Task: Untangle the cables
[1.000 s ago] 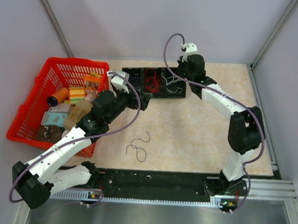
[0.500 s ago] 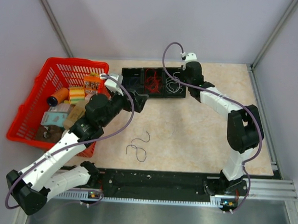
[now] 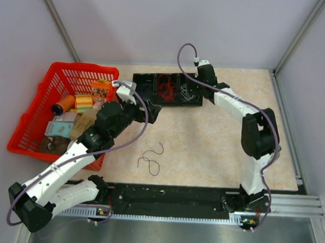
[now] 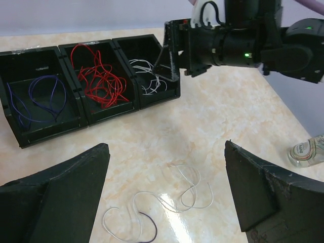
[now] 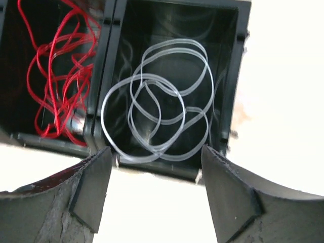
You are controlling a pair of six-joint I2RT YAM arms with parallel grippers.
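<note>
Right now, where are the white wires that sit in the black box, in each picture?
Top external: the white wires lie in the rightmost compartment of the black box, at the far side of the table.
Left wrist: white wires upper middle, in the rightmost compartment.
Right wrist: white wires in the centre, filling the compartment.
Shared landmark: the red wires in the compartment just left of them.

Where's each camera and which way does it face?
Top external: above, behind the bases, looking down on the table; left arm and right arm show.
Left wrist: faces over loose cables toward three bins; own open fingers below.
Right wrist: looking down into the white-cable bin; own fingers show.
Shared: both wrist views show the red cables.
</note>
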